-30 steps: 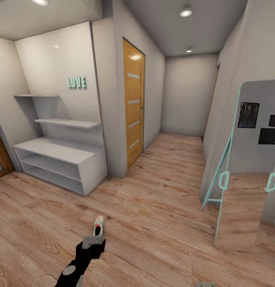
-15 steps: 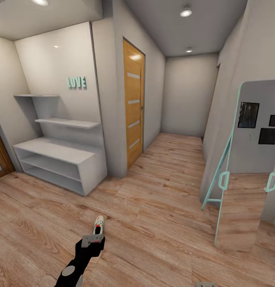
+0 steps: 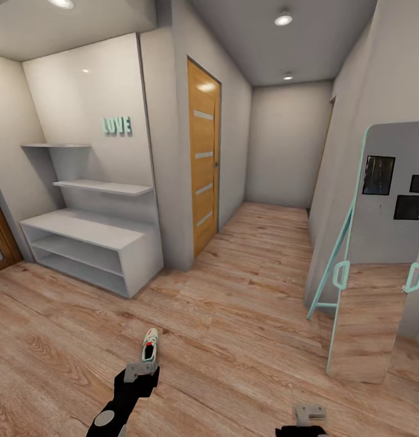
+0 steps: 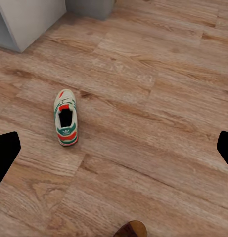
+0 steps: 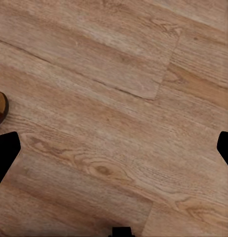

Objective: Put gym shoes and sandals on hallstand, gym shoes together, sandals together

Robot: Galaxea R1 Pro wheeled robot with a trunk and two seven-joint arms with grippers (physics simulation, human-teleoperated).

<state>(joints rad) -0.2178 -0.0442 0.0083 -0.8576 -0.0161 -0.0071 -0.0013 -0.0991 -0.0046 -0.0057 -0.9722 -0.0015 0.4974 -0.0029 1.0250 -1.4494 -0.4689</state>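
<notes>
I am raising my right claw (image 3: 310, 415) into view, fingers spread wide and empty. My left claw (image 3: 141, 371), wide too, is hanging over a shoe (image 4: 66, 117) lying just ahead on the floor (image 3: 245, 340); the rack (image 3: 88, 243) is far ahead-left.

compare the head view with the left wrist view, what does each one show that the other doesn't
Head view: the full hallstand with its two bare shelf levels, the wooden door, the leaning mirror, and the left gripper hanging just short of the gym shoe.

Left wrist view: the shoe's top, opening and green stripes, plus a brown sandal edge nearer the camera.

Shared: that one shoe lying on the corridor floor, and the hallstand's corner.
</notes>
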